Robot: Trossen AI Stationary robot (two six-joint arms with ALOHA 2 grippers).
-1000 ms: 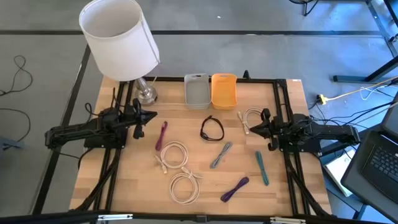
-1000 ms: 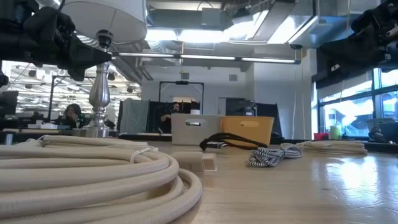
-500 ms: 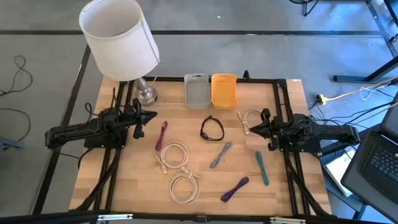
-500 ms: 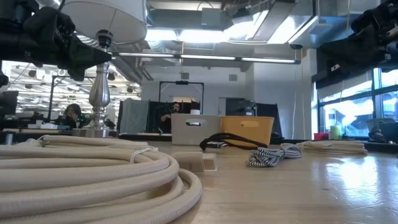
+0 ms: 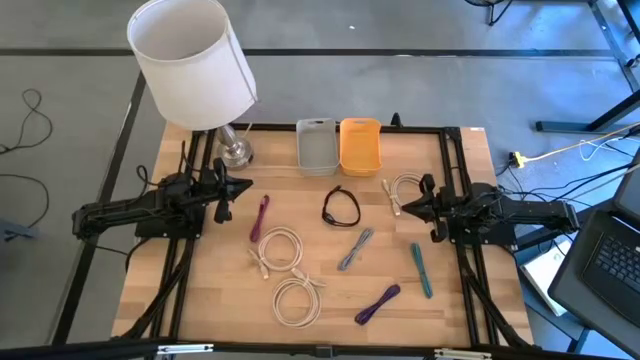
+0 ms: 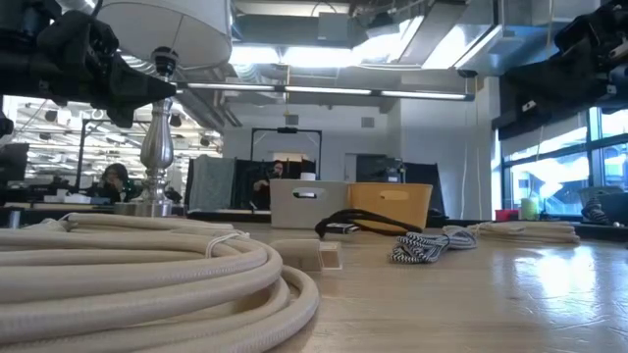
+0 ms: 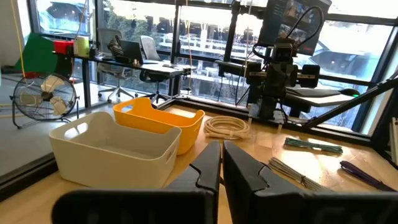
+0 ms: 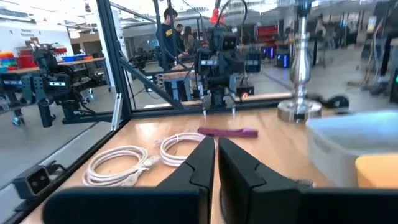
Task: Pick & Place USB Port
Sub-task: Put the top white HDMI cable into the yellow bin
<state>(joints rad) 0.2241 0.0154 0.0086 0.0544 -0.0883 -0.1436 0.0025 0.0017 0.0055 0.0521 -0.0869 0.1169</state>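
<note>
Fingers [image 7: 221, 163] of left gripper [image 5: 243, 186] nearly closed, narrow gap, holding nothing; same for right gripper [image 5: 406, 208]. Hovering above counter [image 5: 320, 320] edges. Black USB cable [image 5: 341, 207] between both, grey bin [image 5: 316, 145] and orange bin [image 5: 360, 145] beyond.

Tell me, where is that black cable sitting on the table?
In the high view the black cable lies coiled near the table's middle, just in front of the grey bin and orange bin, with the grey striped cable nearer the front edge.
</note>
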